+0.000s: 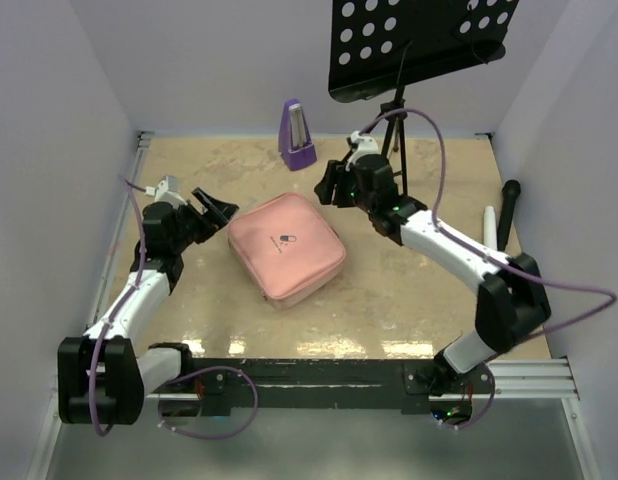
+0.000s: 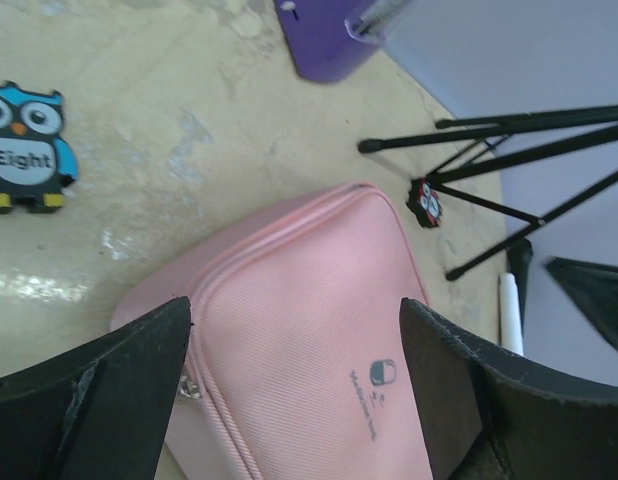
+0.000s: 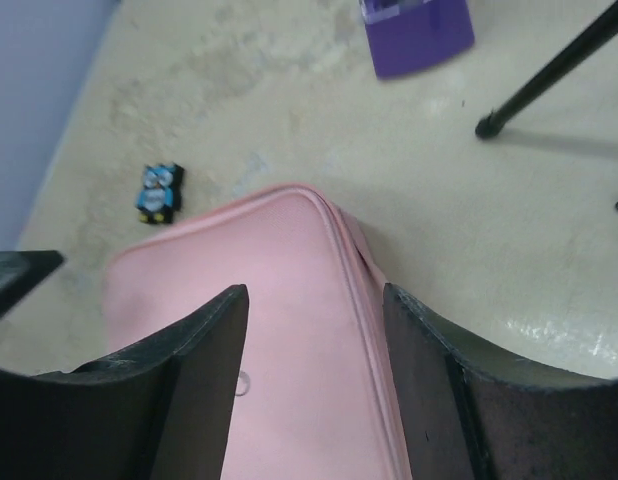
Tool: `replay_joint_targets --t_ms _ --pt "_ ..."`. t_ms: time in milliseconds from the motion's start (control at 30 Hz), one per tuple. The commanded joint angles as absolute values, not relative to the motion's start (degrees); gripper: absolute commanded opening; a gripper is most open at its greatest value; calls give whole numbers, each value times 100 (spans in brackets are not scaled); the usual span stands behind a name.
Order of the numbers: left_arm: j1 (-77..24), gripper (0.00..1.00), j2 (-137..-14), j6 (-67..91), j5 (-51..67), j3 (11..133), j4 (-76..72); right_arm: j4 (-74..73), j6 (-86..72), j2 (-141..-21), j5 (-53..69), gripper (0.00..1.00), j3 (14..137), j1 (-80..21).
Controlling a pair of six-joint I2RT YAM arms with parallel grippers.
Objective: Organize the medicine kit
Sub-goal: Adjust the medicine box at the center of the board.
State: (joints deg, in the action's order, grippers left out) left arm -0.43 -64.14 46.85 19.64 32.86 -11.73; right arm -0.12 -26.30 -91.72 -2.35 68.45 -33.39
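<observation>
Now the medicine kit (image 1: 286,247) is lying zipped shut at the middle of the table (image 1: 409,300); the left gripper (image 1: 214,207) and the right gripper (image 1: 329,186) are hovering at its opposite corners, both spread and holding nothing, probably preparing to steady it and pull the zip.

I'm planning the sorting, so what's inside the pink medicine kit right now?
Nothing inside shows: the medicine kit lies closed, with only its pink outside and the pill logo visible. Its contents are hidden.
</observation>
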Motion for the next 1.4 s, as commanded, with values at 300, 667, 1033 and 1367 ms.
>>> replay_joint_targets --t_ms 300,667,1033,1367 --pt "0 88 -7382 4411 1564 4219 -1265 -535 -3576 -6137 -773 13 4387 -4218" --pt "-105 69 -8235 4553 1503 4473 -1065 -888 -3630 -6203 -344 0 3780 -4386" --pt "-554 64 -8077 4175 1907 3956 -809 -290 -3551 -7268 -79 0 3919 -4386" --pt "-685 56 -7621 4482 2575 3033 -1195 -35 -3454 -7822 -290 0 4271 -4052"
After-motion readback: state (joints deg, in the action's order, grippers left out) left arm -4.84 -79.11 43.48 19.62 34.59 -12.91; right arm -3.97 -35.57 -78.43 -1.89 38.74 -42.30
